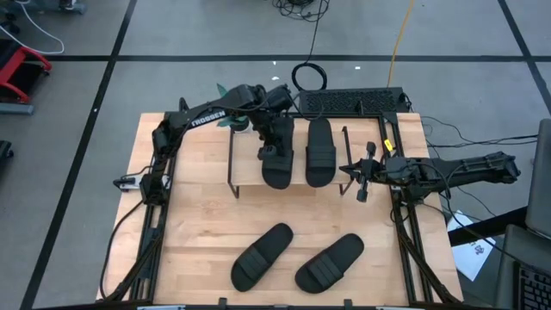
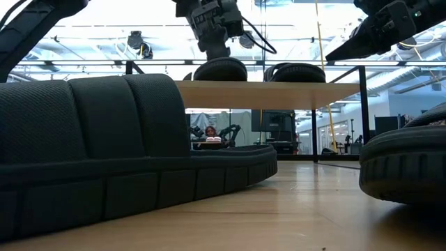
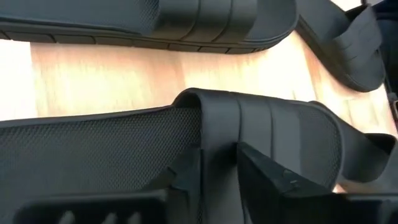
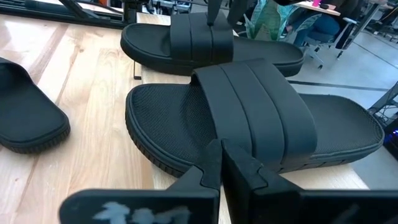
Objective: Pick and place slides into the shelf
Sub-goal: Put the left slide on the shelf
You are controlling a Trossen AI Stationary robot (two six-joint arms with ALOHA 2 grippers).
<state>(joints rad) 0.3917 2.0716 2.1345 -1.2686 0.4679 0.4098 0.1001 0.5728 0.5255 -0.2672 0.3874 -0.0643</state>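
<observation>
High view, upper middle: left gripper (image 1: 274,148) partly open around strap of left black rubber slide (image 1: 277,162) on small wooden shelf (image 1: 250,168). Should lift straight. Right gripper (image 1: 362,179) closed, empty.

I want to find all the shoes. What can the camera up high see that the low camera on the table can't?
Only the high view shows the whole layout: both arms, the left gripper over one slide on the shelf, the right gripper beside the shelf, and the two loose slides complete on the table. Only the low view shows the open space under the shelf's top board and the room behind. Both show two slides up on the shelf and two down on the table.
</observation>
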